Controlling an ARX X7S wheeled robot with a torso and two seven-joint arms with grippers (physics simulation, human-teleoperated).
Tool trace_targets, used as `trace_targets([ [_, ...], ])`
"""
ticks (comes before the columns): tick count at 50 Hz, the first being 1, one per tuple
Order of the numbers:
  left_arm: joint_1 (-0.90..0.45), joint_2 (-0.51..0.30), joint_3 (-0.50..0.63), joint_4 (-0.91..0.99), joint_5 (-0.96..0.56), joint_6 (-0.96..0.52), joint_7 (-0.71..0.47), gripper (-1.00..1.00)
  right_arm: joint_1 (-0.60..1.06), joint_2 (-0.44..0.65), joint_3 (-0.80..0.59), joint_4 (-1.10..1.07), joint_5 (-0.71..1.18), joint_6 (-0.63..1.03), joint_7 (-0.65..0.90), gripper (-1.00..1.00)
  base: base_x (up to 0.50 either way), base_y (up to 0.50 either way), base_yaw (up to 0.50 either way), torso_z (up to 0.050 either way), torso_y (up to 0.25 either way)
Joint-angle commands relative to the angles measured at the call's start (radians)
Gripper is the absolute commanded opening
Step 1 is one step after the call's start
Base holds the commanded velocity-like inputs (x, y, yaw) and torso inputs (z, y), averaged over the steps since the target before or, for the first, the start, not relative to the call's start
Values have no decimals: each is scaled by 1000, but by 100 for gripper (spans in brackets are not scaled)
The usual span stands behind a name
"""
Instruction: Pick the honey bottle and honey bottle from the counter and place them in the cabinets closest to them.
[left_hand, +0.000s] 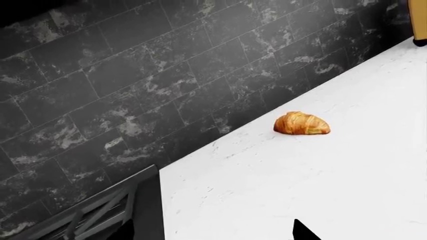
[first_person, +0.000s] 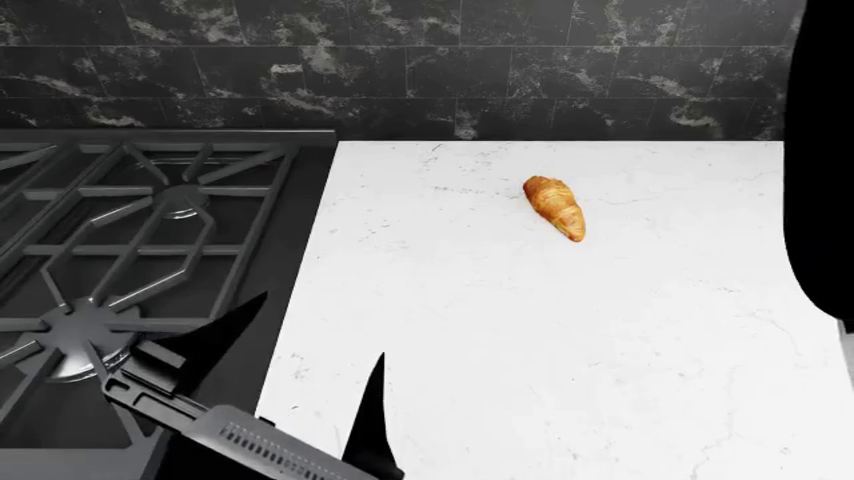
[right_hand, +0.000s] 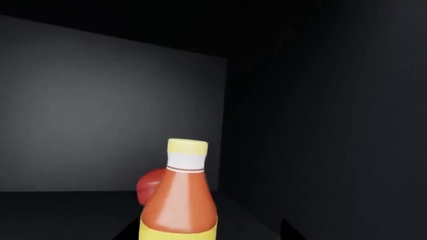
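One honey bottle (right_hand: 180, 200), amber-yellow with a reddish-orange shoulder and pale yellow cap, stands upright inside a dark cabinet (right_hand: 100, 110). My right gripper (right_hand: 207, 231) is open around its lower body, with a clear gap on one side. In the head view that bottle is hidden. A sliver of an amber-yellow body (left_hand: 420, 22) stands on the white counter (left_hand: 320, 180) at the frame's edge; too little shows to name it. My left gripper (first_person: 323, 323) hovers open and empty over the counter's edge by the stove, well short of that sliver.
A golden-brown croissant (first_person: 554, 207) lies on the counter near the dark marbled backsplash (first_person: 427, 70). A black gas stove (first_person: 120, 250) adjoins the counter on the left. A large black shape (first_person: 821, 170) blocks the head view's right side. A red round thing (right_hand: 150, 186) sits behind the bottle.
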Motion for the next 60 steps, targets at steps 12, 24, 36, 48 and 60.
trace_targets([
  [12,-73,38,114,-3,17,64,-54,100,-111,14,58,-216,252,256,57,100,-4,0,-2,0,0],
  [24,-84,53,142,1,30,80,-74,100,-137,23,79,-431,307,419,109,100,0,0,0,0,0],
  [36,-98,60,181,3,57,98,-86,100,-163,16,142,-643,372,592,179,100,0,0,0,0,0],
  [48,-110,61,201,4,70,108,-86,100,-168,36,100,-763,383,644,230,100,0,0,0,0,0],
  [60,-100,71,181,4,58,96,-86,100,-184,60,150,-847,698,714,495,100,0,0,0,0,0],
])
